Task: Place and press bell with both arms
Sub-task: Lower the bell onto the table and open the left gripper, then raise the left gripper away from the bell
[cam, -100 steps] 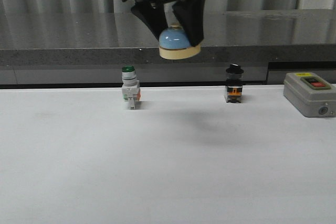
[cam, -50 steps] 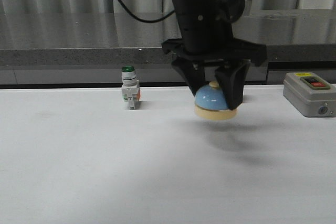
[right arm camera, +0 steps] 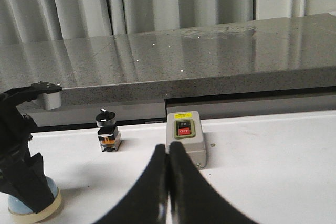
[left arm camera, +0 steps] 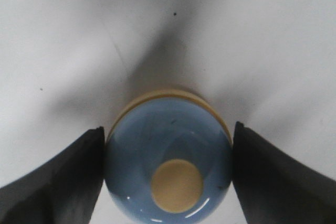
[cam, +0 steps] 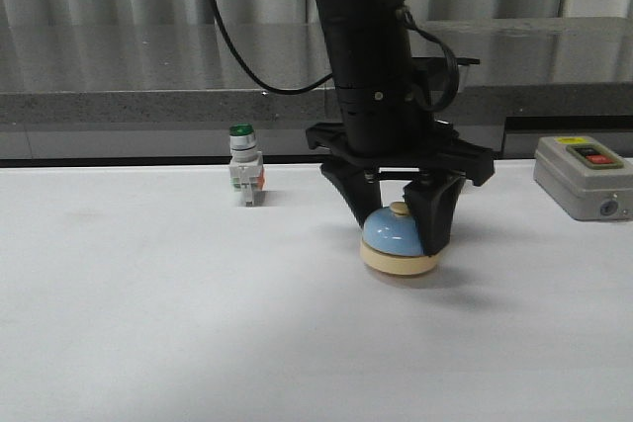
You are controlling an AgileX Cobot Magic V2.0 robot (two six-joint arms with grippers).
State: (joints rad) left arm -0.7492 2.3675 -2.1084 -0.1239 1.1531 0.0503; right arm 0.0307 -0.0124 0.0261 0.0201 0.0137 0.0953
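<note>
The bell (cam: 388,235), with a light-blue dome, cream base and cream knob, sits low at the white table, its base at or just touching the surface. My left gripper (cam: 401,234) comes down from above and is opening around the dome, one finger on each side. In the left wrist view the bell (left arm camera: 168,145) fills the gap between the left gripper's (left arm camera: 169,132) dark fingers. My right gripper (right arm camera: 168,151) is shut and empty, well above the table to the right of the bell (right arm camera: 32,207). The right gripper is out of the front view.
A green-capped white switch (cam: 244,177) stands at the back left. A grey box with red and black buttons (cam: 585,176) sits at the back right, just beyond my right gripper (right arm camera: 185,139). A black-knobbed switch (right arm camera: 108,129) stands behind the bell. A dark stone ledge (cam: 148,96) runs along the back.
My left arm has carried the bell down and to the right, from above the table to its surface. The right arm's earlier position is not shown.
</note>
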